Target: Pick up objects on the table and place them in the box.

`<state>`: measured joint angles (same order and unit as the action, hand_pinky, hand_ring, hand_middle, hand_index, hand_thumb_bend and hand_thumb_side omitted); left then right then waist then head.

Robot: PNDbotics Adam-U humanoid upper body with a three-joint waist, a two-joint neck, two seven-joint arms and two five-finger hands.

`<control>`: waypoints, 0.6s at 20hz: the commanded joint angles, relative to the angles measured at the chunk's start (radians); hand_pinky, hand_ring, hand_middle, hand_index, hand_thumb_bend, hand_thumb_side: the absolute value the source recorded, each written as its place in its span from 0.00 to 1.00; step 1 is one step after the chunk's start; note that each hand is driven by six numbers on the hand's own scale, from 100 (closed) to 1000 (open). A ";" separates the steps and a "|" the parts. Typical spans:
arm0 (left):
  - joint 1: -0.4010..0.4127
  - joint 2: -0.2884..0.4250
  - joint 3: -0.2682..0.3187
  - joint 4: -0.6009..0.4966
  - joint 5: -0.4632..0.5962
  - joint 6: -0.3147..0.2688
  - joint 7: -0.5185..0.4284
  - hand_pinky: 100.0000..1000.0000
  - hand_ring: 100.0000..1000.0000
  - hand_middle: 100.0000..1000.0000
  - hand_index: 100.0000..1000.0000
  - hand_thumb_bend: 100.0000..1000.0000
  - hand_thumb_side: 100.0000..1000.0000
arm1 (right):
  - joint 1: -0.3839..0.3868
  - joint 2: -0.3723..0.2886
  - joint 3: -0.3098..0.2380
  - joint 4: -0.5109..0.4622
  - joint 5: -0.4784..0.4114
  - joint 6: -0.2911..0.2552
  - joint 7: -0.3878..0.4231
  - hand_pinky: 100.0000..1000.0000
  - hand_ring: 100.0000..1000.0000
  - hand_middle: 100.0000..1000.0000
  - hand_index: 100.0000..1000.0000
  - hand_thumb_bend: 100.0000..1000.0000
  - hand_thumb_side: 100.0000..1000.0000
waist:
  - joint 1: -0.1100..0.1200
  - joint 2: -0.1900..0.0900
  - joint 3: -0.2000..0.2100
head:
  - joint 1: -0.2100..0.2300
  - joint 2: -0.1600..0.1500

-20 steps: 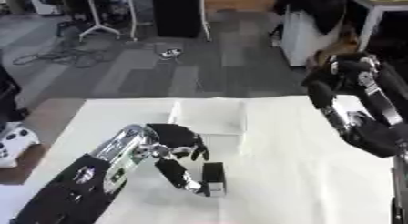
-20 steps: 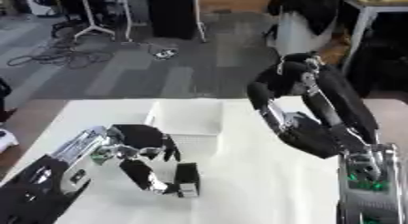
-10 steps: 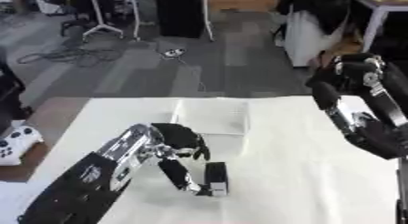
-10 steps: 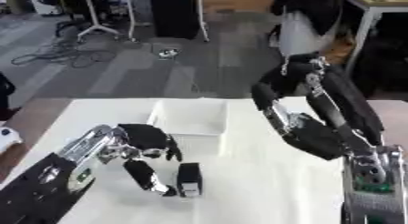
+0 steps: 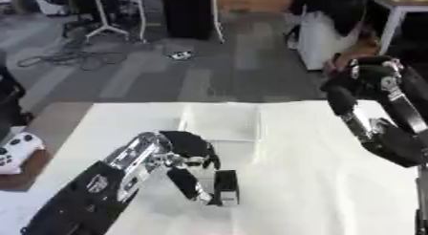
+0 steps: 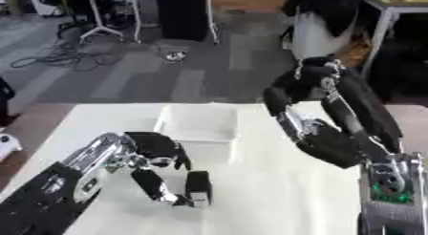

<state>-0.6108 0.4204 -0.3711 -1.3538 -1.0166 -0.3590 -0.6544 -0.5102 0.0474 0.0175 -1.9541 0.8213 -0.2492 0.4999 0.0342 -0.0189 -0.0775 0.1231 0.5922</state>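
A small black block with a pale label stands upright on the white table, in front of the box. My left hand reaches in from the lower left and is curled over the block. One finger runs down the block's left side, and the others bend above it. The clear, shallow box sits at the table's far middle, a short way beyond the hand. My right arm is folded up high at the right, away from both. Its hand is visible.
A white game controller lies off the table's left edge. Beyond the far edge is grey floor with cables and stands. White cloth stretches to the right of the block and the box.
My left hand and the black block stay almost where they were, fingers shifting slightly around the block. The right arm holds its raised pose.
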 commanded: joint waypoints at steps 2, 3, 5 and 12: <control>-0.032 0.000 0.018 0.015 -0.011 -0.001 0.008 0.26 0.46 0.60 0.86 0.30 0.90 | -0.011 0.006 0.005 -0.023 -0.005 -0.001 0.003 0.36 0.36 0.38 0.56 0.25 1.00 | -0.002 -0.007 -0.001 | 0.001 -0.009; -0.038 -0.003 0.019 0.024 -0.010 -0.002 0.004 0.26 0.46 0.60 0.86 0.30 0.90 | -0.011 0.006 0.006 -0.023 -0.005 -0.002 0.004 0.36 0.36 0.38 0.56 0.25 1.00 | -0.002 -0.007 -0.001 | 0.002 -0.008; -0.047 -0.007 0.022 0.037 -0.007 -0.006 -0.003 0.26 0.46 0.60 0.86 0.30 0.90 | -0.011 0.007 0.006 -0.022 -0.005 -0.002 0.004 0.36 0.36 0.38 0.56 0.25 1.00 | -0.002 -0.007 -0.002 | 0.004 -0.008; -0.066 -0.016 0.022 0.065 -0.005 -0.019 -0.023 0.28 0.47 0.60 0.86 0.30 0.90 | -0.012 0.008 0.008 -0.021 -0.006 -0.004 0.006 0.36 0.36 0.38 0.56 0.25 1.00 | -0.002 -0.007 -0.003 | 0.009 -0.006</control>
<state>-0.6550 0.3973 -0.3627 -1.2827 -1.0220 -0.3755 -0.6734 -0.5103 0.0482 0.0227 -1.9541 0.8210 -0.2527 0.5044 0.0339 -0.0184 -0.0795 0.1234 0.5920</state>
